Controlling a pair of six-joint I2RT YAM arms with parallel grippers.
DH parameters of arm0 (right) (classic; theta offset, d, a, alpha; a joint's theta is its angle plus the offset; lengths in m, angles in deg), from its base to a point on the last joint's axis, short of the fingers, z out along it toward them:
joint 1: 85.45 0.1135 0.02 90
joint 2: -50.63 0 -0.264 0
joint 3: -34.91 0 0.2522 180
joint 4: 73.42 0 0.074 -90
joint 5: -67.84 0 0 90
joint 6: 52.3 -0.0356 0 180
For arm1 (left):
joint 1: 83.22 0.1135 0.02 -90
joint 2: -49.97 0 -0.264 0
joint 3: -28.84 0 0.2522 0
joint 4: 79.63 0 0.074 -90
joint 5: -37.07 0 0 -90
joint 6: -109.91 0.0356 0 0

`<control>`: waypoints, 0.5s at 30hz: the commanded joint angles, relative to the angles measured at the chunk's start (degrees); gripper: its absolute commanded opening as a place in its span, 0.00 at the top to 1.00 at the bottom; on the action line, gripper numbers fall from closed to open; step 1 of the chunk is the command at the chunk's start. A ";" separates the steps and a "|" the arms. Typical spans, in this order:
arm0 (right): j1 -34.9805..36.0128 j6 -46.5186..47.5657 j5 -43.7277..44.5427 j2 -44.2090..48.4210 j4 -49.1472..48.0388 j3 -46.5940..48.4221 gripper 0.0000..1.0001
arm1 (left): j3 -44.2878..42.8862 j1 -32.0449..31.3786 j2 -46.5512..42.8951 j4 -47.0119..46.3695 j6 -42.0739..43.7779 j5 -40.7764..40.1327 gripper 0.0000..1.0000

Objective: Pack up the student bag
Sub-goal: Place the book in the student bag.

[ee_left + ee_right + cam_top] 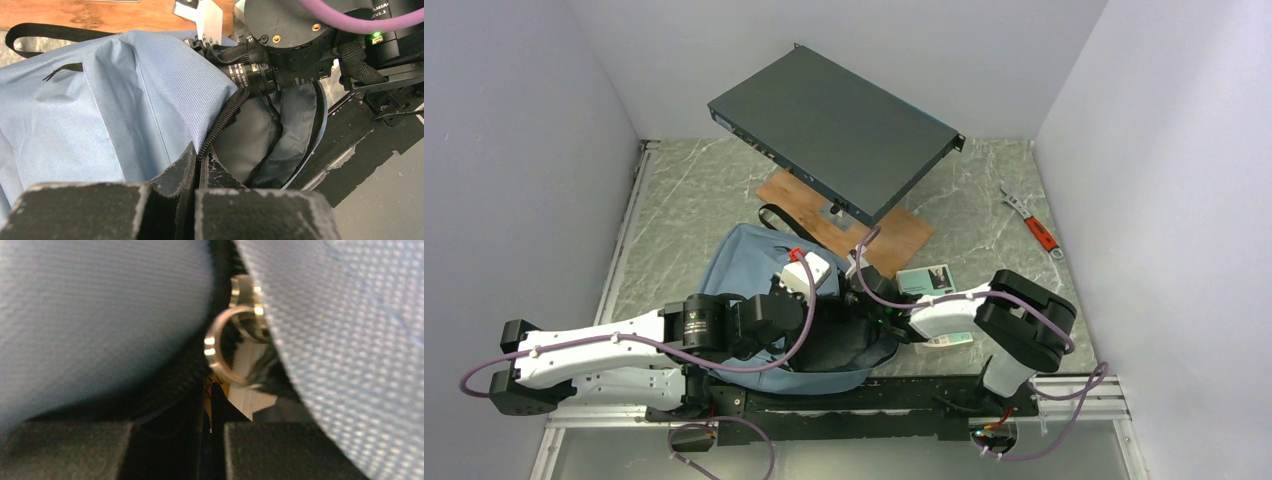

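Packing is judged incomplete. The student bag (pixel 742 265) lies flat on the table (pixel 694 195), just ahead of the arm bases and left of centre, its mouth partly open and dark lining showing in the left wrist view. No contents can be made out inside. One small teal book (pixel 924 280) lies outside, just to the right of the bag, and a second pale book (pixel 951 340) lies partly under the right arm; both appear still to be packed. The left gripper (pixel 200 167) is clamped on the bag's black zip edge, apparently holding the mouth up. The right gripper (pixel 212 440) is pressed close to the fabric with its jaws drawn nearly together below a metal ring pull (pixel 212 347); a pale tab hangs toward the narrow gap, but whether anything is pinched cannot be told from this blurred view. The step in hand looks like work on the zip, not loading. The surface is a grey marbled top, bare towards the left and far edges. A wooden board (pixel 899 238) lies beyond the bag, and above it a dark flat metal box (pixel 834 140) sits raised and tilted. A red-handled wrench (pixel 1034 225) lies well apart at the right. A black rail (pixel 854 405) runs along the near edge. Plain pale walls (pixel 524 150) close in on three sides.
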 commanded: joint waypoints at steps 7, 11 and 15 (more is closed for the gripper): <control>0.44 10.69 4.77 16.01 12.55 -3.81 0.56 | 1.17 0.14 -2.20 -2.29 -1.19 0.40 1.00; 2.29 20.16 13.08 32.12 34.41 -4.00 0.46 | 2.30 0.10 -2.21 -3.38 -0.47 1.38 1.00; 2.24 22.76 19.22 46.85 51.96 -3.88 0.44 | 3.15 0.10 -1.42 -4.67 0.56 2.28 1.00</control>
